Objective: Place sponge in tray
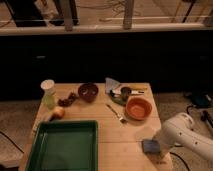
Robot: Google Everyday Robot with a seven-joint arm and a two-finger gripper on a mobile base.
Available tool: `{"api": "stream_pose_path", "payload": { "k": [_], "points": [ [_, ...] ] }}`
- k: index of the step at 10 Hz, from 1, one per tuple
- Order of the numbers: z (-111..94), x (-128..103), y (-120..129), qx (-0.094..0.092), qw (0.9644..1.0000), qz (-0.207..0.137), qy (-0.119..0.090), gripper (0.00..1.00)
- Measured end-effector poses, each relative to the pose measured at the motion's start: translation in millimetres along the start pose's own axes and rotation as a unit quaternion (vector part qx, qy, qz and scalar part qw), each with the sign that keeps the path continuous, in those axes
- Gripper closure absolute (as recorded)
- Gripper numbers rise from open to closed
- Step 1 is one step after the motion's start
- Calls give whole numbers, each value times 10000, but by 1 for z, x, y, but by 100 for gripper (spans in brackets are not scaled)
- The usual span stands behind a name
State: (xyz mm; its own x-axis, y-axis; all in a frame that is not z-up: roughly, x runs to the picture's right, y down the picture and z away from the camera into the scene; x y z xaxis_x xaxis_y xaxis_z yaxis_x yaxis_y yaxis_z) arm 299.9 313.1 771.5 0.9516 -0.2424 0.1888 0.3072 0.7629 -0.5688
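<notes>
The blue-grey sponge (150, 146) lies on the wooden table (120, 135) near its front right corner. The gripper (159, 145) is at the end of the white arm (187, 137), which comes in from the right and sits right at the sponge's right side. The dark green tray (63, 146) stands at the front left of the table, with nothing in it, well to the left of the sponge.
An orange bowl (138, 108) stands behind the sponge, with a fork (116, 114) to its left. A dark bowl (88, 92), a green plate with utensils (122, 93), a cup (48, 93) and an apple (58, 113) sit further back and left.
</notes>
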Motion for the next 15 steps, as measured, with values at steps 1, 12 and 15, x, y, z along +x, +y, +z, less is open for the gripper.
{"api": "stream_pose_path", "payload": {
  "k": [1, 12, 15],
  "points": [
    [2, 1, -1, 29, 10000, 25, -2, 85],
    [-40, 2, -6, 67, 9999, -51, 137, 97],
    [-66, 1, -12, 94, 9997, -113, 204, 97]
  ]
}}
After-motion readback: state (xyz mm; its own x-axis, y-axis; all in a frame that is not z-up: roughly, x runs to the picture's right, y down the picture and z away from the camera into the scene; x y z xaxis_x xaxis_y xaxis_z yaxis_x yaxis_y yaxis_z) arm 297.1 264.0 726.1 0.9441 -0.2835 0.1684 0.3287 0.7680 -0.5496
